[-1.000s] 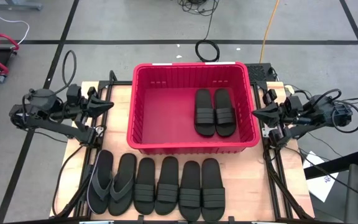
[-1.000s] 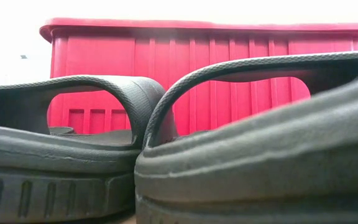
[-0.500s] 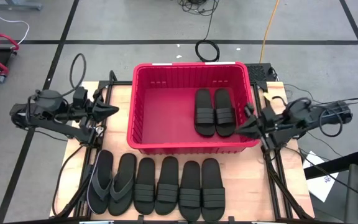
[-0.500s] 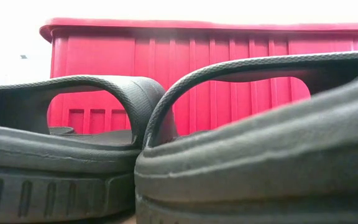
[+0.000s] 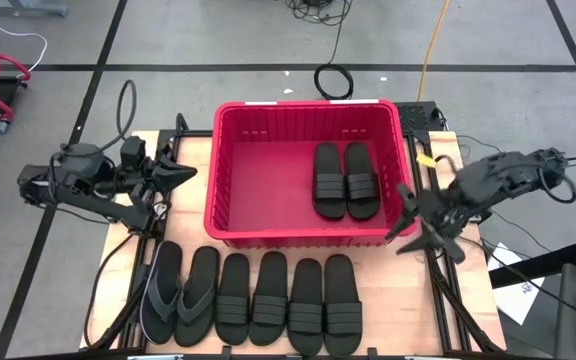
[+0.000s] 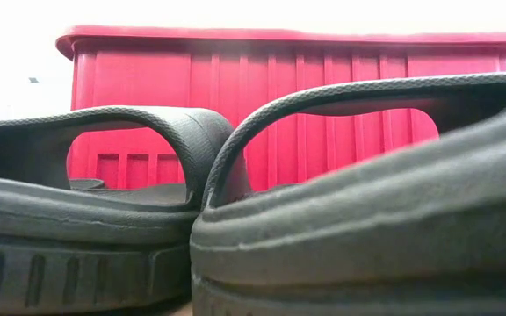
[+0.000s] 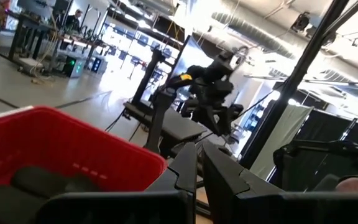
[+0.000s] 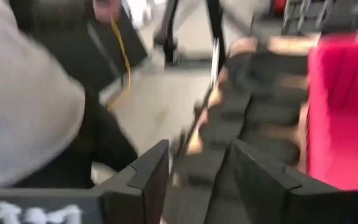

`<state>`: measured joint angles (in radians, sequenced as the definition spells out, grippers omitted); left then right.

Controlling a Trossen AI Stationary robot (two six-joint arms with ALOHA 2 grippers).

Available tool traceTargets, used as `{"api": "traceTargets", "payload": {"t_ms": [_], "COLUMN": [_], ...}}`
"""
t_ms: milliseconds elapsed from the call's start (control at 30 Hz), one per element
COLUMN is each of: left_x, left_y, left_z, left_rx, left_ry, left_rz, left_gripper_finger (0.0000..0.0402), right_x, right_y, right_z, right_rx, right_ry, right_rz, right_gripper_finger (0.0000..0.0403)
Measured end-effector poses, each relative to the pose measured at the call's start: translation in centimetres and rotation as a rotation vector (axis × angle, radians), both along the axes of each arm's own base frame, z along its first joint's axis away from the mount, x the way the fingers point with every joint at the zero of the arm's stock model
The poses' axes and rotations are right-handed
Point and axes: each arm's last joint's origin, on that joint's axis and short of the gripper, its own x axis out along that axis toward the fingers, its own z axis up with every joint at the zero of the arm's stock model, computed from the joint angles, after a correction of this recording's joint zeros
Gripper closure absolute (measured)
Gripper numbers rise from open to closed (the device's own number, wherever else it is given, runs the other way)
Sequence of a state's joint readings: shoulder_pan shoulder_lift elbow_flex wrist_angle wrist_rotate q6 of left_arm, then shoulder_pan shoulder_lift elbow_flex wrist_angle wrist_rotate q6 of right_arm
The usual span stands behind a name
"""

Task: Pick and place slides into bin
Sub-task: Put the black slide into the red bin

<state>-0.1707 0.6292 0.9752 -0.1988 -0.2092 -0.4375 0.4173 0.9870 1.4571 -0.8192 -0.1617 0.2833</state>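
The red ribbed bin point(image 5: 308, 175) sat mid-frame with two black slides point(image 5: 346, 180) inside at its right. Two flip-flops and four more slides point(image 5: 253, 298) lay in a row below it. The right gripper point(image 5: 415, 226) had swung down from beside the bin's right wall, fingers now parted, empty. The left gripper point(image 5: 182, 172) stayed left, pinched closed, holding nothing.
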Motion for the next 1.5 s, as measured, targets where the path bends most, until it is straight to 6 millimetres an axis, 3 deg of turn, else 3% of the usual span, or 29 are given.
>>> {"api": "traceTargets", "payload": {"t_ms": [267, 500, 733, 1033, 1500], "left_x": [1.2, 1.1, 1.0, 1.1, 1.1], "left_y": [-0.4, -0.8, -1.2, -1.2, -1.2], "left_z": [-0.4, -0.5, -0.5, -0.5, -0.5], "left_rx": [0.023, 0.017, 0.056, 0.040, 0.018], "left_ry": [0.040, 0.043, 0.039, 0.048, 0.050], "left_rz": [-0.059, -0.202, -0.335, -0.343, -0.341], "left_gripper_finger": [0.0380, 0.0380, 0.0380, 0.0380, 0.0380], "right_x": [4.2, 8.6, 11.6, 11.4, 10.6], "right_y": [4.3, 7.3, 9.5, 10.7, 10.7], "right_z": [-2.6, -6.4, -9.8, -12.9, -21.7], "right_rx": [-0.035, -0.031, 0.051, -0.040, 0.110], "right_ry": [0.155, 0.329, 0.503, 0.662, 0.699], "right_rz": [0.014, -0.144, -0.172, -0.102, -0.110], "right_gripper_finger": [0.0233, 0.0232, 0.0195, 0.0142, 0.0133]}}
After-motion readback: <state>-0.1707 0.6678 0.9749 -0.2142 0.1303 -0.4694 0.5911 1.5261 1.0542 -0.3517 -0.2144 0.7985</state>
